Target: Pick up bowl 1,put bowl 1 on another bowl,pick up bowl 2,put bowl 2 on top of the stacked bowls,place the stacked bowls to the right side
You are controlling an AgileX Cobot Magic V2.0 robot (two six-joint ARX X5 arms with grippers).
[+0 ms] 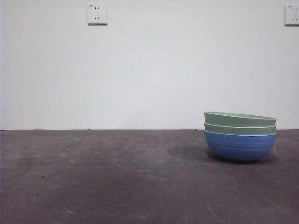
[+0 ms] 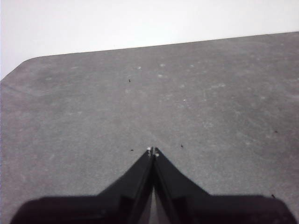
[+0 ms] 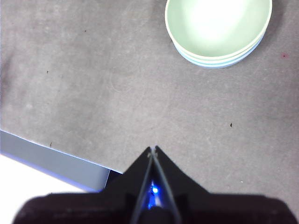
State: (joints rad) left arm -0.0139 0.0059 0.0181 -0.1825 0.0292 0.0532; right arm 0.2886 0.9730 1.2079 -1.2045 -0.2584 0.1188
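Note:
The stacked bowls stand on the right of the table in the front view: the blue ribbed bowl at the bottom with two pale green bowls nested in it. The right wrist view looks down into the top green bowl, some way ahead of my right gripper, which is shut and empty. My left gripper is also shut on nothing, over bare table, with no bowl in its view. Neither arm shows in the front view.
The dark grey tabletop runs back to a white wall with two sockets. The table's edge lies close to my right gripper; its rounded far corner shows in the left wrist view.

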